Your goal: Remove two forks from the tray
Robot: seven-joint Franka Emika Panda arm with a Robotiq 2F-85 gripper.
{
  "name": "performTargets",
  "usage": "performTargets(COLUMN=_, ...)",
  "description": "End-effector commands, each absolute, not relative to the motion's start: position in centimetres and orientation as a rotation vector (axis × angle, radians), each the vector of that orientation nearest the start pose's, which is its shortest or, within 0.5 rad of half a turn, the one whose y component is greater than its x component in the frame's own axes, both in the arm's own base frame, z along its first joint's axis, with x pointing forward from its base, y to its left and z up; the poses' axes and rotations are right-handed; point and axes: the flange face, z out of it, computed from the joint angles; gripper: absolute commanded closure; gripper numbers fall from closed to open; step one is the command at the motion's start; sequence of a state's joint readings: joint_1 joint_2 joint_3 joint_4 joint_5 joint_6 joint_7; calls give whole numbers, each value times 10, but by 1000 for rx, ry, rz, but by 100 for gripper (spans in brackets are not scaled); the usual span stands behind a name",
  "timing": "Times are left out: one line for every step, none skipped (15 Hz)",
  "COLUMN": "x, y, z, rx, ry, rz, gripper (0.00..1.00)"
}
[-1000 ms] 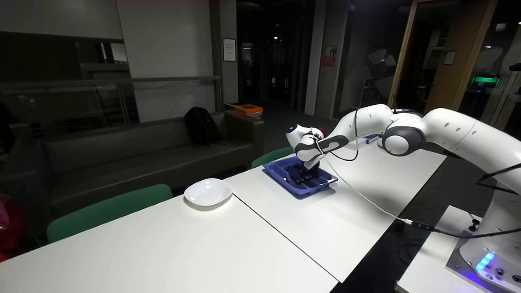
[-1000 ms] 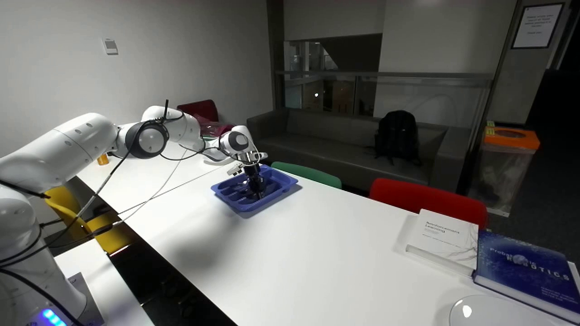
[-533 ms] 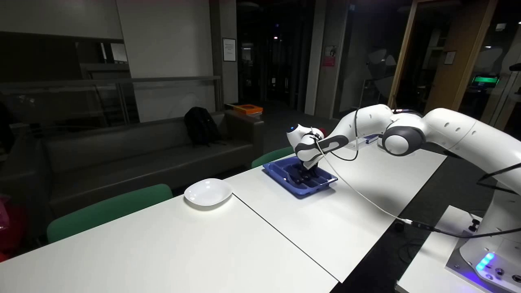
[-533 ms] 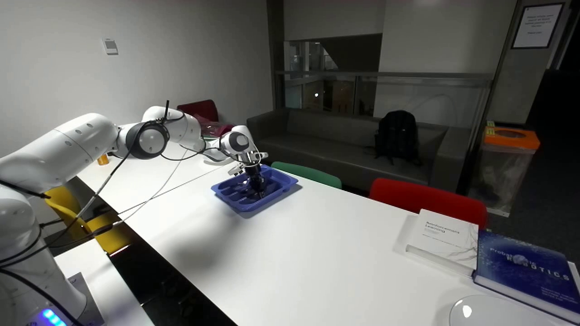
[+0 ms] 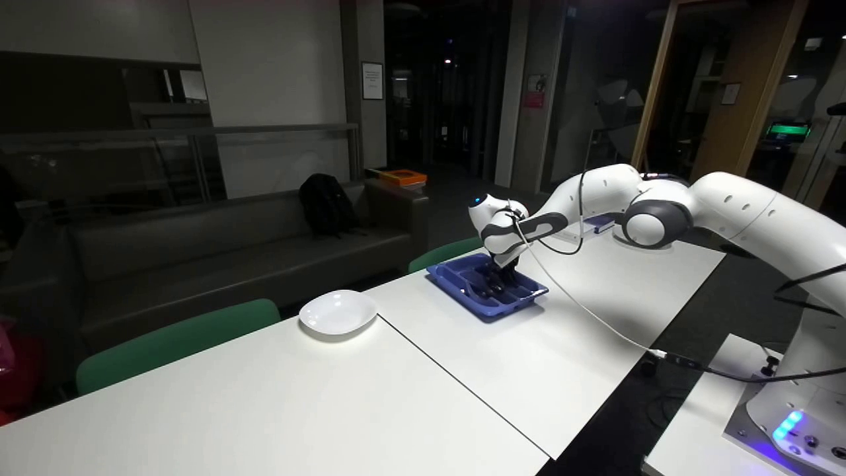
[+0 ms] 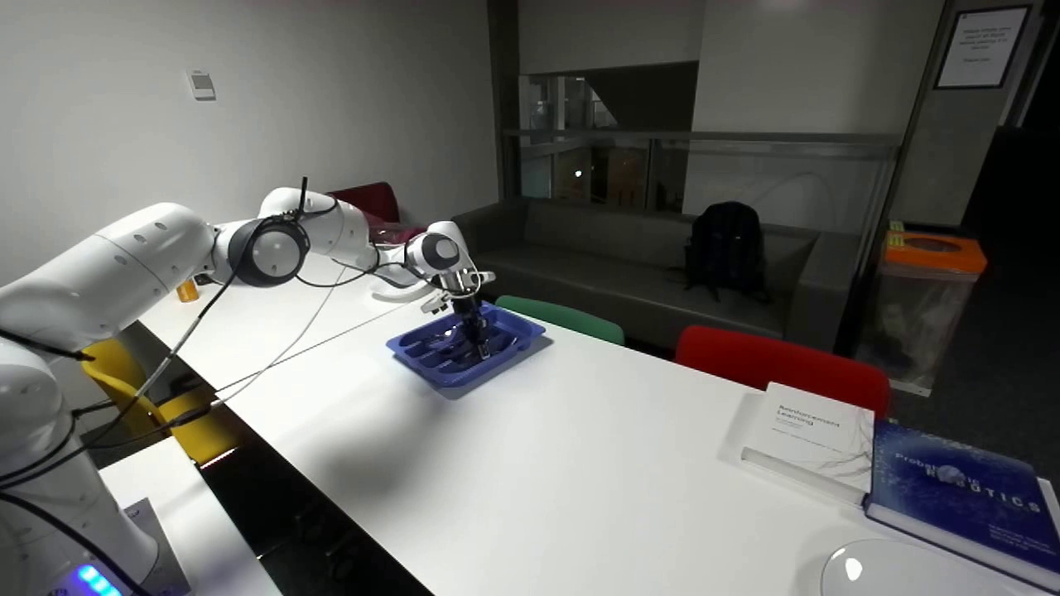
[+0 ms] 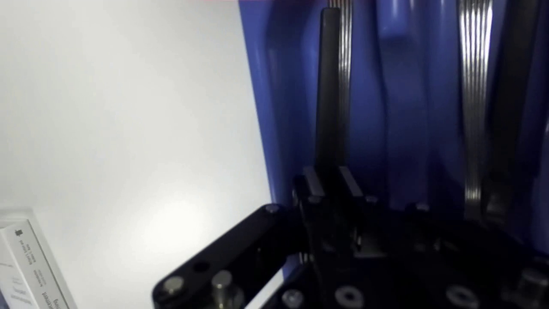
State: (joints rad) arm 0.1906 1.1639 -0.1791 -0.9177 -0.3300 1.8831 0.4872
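The white arm [image 5: 743,206] has dark-grey joints [image 5: 677,220] (blue lights [image 5: 788,425] low in frame). Silver screws [image 7: 293,298] dot the black gripper [image 7: 331,175].

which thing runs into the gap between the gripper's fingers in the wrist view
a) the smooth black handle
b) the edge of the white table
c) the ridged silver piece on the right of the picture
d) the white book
a, since in the wrist view the smooth black handle, seen against the blue tray, leads straight down the picture into the narrow gap of the gripper
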Motion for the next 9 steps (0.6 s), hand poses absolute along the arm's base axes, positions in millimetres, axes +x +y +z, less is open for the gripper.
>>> performTargets(x=764, y=17, z=229, rx=2617, ry=-370, rz=-75, gripper=97)
performTargets(x=763, y=13, z=247, rx=2619, ry=-391, rz=-60, gripper=97)
performTargets(x=763, y=9, z=266, rx=2628, ry=-402, rz=-41, gripper=97)
performTargets(x=762, y=5, z=282, rx=2627, ry=-423, rz=-30, gripper=97)
performTargets(x=760, y=0, z=297, rx=2631, ry=-442, rz=-13, gripper=97)
performTargets(x=757, y=-5, z=308, rx=2630, ry=-452, rz=-6, gripper=97)
performTargets(x=755, y=-9, z=317, rx=2636, ry=-450, rz=2, gripper=97)
performTargets(x=752, y=-13, z=320, rx=2665, ry=-394, rz=4, gripper=97)
performTargets(x=749, y=-13, z=319, rx=2700, ry=-282, rz=1, gripper=97)
